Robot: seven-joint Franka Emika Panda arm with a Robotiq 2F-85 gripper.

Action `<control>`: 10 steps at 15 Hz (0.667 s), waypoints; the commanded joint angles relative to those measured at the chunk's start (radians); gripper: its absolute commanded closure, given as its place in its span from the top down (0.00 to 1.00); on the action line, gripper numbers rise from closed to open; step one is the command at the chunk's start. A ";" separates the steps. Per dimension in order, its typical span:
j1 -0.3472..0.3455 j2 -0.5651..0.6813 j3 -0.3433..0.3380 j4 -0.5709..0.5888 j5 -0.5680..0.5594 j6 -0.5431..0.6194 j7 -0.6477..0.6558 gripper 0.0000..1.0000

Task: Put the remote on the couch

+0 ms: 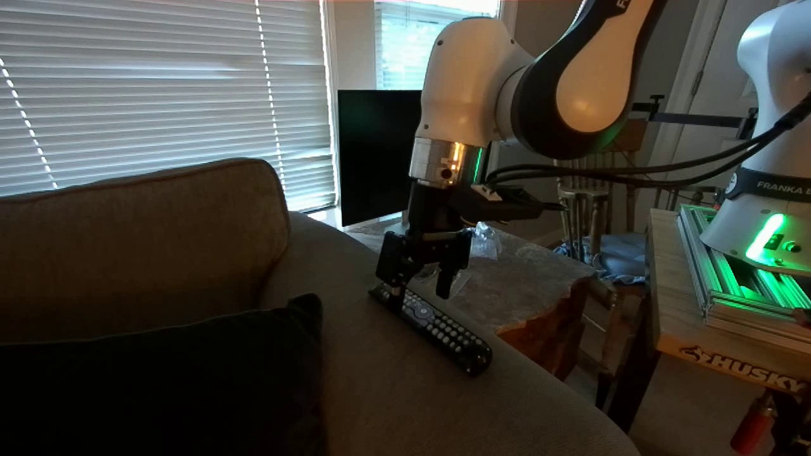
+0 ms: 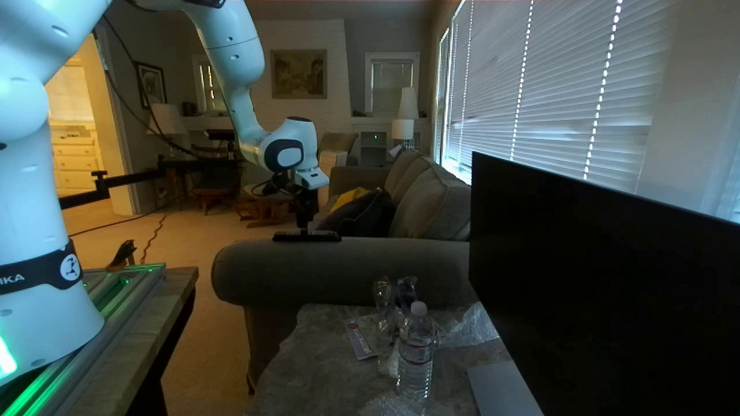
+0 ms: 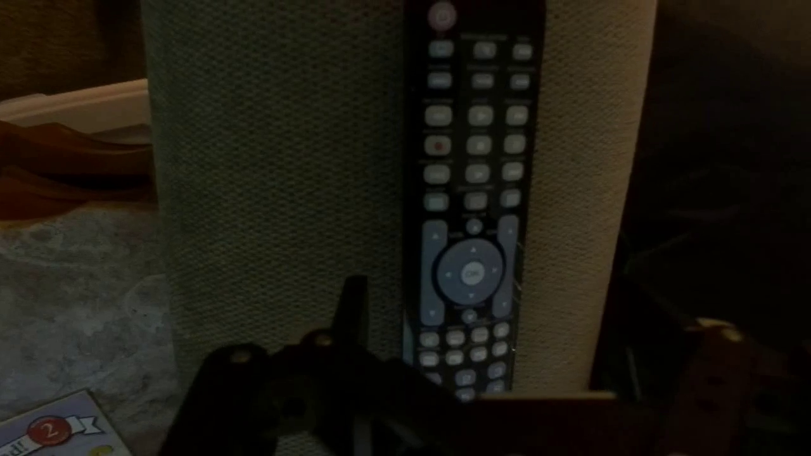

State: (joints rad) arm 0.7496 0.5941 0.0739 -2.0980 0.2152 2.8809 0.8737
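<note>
The remote (image 1: 451, 332) is a long black bar with rows of buttons. It lies flat, buttons up, on the arm of the beige couch (image 1: 507, 411). In an exterior view the remote (image 2: 289, 237) lies across the top of the couch arm (image 2: 347, 268). My gripper (image 1: 420, 294) points down over the far part of the remote with its fingers spread apart. One fingertip comes down beside or against the remote; contact cannot be told. In the dark wrist view the remote (image 3: 469, 190) runs between the fingers, on the couch fabric (image 3: 279, 190); its near end is hidden by the gripper.
A dark cushion (image 1: 190, 386) sits on the couch. A stone-topped side table (image 1: 526, 272) stands beside the couch arm, with plastic wrapping and a water bottle (image 2: 415, 358) on it. A black TV screen (image 2: 578, 289) stands there too. The robot's base is on a wooden bench (image 1: 671, 304).
</note>
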 commanded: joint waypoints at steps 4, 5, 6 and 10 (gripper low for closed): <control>0.008 -0.161 -0.018 -0.100 -0.150 -0.145 -0.093 1.00; 0.009 -0.182 -0.026 -0.114 -0.189 -0.156 -0.108 1.00; 0.007 -0.211 -0.034 -0.133 -0.231 -0.172 -0.119 1.00; -0.062 -0.329 -0.001 -0.218 -0.274 -0.180 -0.204 1.00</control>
State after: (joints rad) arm 0.7336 0.3801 0.0480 -2.2258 -0.0240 2.7225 0.7314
